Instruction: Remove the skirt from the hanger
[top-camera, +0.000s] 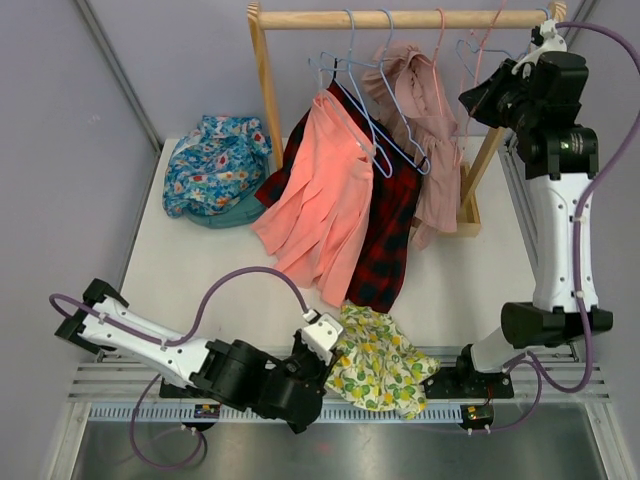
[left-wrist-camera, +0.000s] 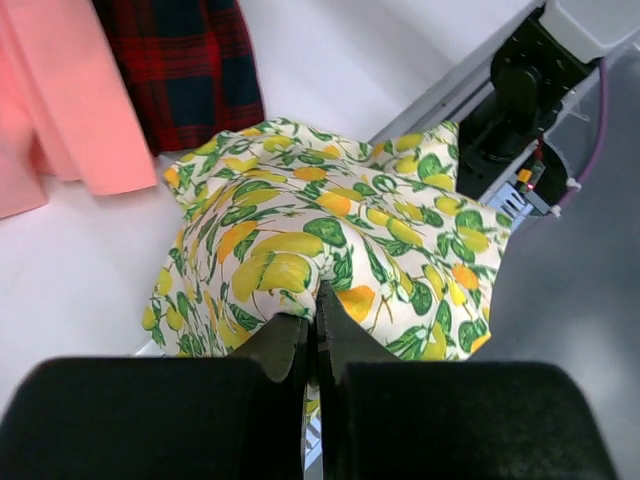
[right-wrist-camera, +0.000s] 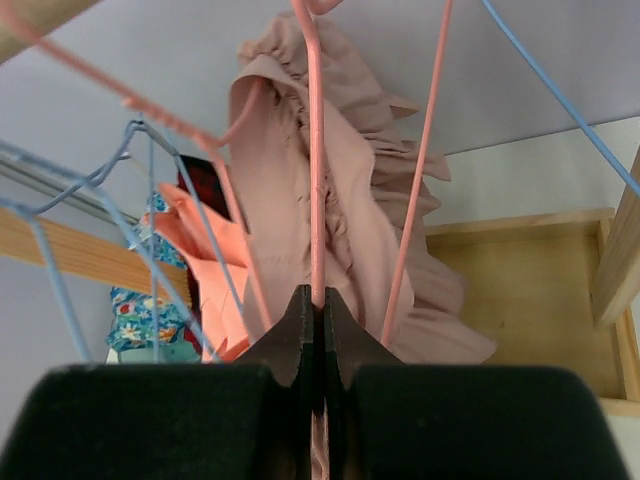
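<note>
**A:** Top view: where's the skirt?
**B:** The lemon-print skirt (top-camera: 385, 365) is held up over the table's near edge, well apart from the rack (top-camera: 400, 18). It looks off its hanger already.
**A:** Left wrist?
**B:** Your left gripper (left-wrist-camera: 316, 300) is pressed together, pinching a fold of that skirt.
**A:** Right wrist?
**B:** Your right gripper (right-wrist-camera: 318, 300) is clamped on the pink hanger (right-wrist-camera: 315, 180) wire up at the rack. A ruffled garment (right-wrist-camera: 370, 220) hangs just behind.
**A:** Step?
**B:** My read: set-down, near the end. Next you'd let the hanger go gently so it doesn't swing off, then open the left.
</note>
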